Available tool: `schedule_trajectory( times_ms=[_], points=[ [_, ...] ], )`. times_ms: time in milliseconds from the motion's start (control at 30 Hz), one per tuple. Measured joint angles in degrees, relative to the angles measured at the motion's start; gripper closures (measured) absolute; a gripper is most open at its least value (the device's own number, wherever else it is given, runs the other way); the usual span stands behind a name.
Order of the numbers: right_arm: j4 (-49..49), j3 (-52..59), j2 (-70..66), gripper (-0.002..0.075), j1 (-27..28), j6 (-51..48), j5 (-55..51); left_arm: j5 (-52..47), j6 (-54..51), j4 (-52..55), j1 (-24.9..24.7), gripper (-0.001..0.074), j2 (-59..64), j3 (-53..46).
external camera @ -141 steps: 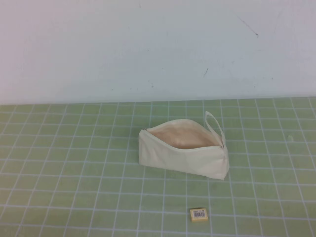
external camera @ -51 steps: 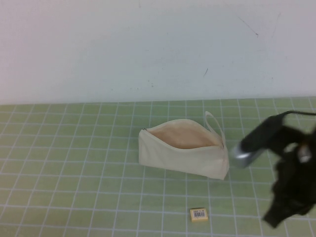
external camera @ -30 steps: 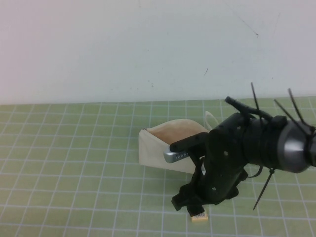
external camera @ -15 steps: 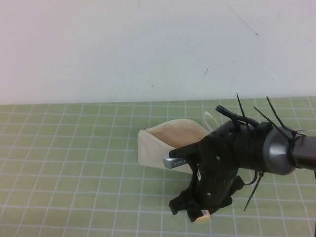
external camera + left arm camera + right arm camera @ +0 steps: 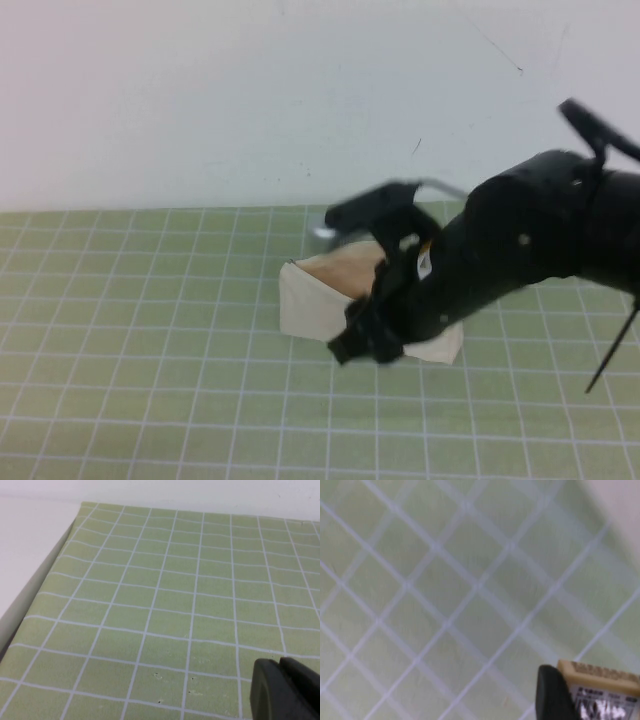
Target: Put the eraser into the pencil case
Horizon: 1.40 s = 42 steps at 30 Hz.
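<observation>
The cream pencil case (image 5: 310,300) lies open on the green grid mat, its tan lining showing; my right arm covers its right half. My right gripper (image 5: 365,342) hangs in the air over the pouch's front side. In the right wrist view this gripper (image 5: 594,706) is shut on the yellow eraser (image 5: 600,680), whose barcode label shows beside one black finger (image 5: 551,695), above bare mat. The eraser is hidden in the high view. My left gripper (image 5: 282,687) shows only in the left wrist view, shut and empty, low over the mat.
The green grid mat (image 5: 150,350) runs left and in front of the pouch. A white wall (image 5: 200,100) stands behind it. The mat's edge and a white border (image 5: 30,580) show in the left wrist view.
My right arm came in from the right, went down onto the eraser at the front of the mat, and has lifted it up and back toward the pouch. The eraser's spot is bare.
</observation>
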<state>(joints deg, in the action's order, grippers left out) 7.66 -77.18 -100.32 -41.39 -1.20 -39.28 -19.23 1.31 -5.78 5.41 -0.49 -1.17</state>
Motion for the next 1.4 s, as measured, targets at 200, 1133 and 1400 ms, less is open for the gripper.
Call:
schedule_trajectory(
  times_ms=[200,1133,1400],
  points=[
    [-5.76,-1.19,0.64,0.0413,1.71,0.07,10.55,0.0,0.0,0.0,0.0,0.0738,0.0,0.0],
    [-0.74,1.33,13.39,0.0709,6.7,-0.93,14.43,0.0,0.0,0.0,0.0,0.0738,0.0,0.0],
    [-0.74,15.16,33.41,0.0726,6.7,-7.85,13.59,0.0,0.0,0.0,0.0,0.0738,0.0,0.0]
  ],
)
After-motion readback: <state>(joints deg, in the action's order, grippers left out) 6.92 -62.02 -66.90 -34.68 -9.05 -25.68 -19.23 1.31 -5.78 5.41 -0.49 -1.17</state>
